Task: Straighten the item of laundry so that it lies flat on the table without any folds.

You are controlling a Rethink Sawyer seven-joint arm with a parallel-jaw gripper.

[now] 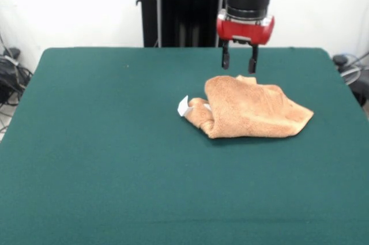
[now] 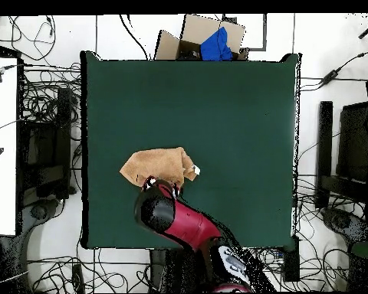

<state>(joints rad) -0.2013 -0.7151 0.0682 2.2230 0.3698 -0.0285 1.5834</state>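
The orange-tan towel [image 1: 251,108] lies crumpled and folded over itself on the dark green table [image 1: 104,158], right of centre in the front view, with a small white tag [image 1: 183,106] sticking out at its left end. It also shows in the overhead view [image 2: 158,166]. My gripper [image 1: 238,60] hangs just above the towel's far edge. Its two black fingers [image 1: 225,59] are apart and hold nothing. In the overhead view the red and black arm [image 2: 172,218] covers the towel's near edge.
A cardboard box with blue cloth [image 2: 206,42] sits beyond the table's far edge in the overhead view. Cables and dark equipment lie on the floor on both sides [image 2: 41,145].
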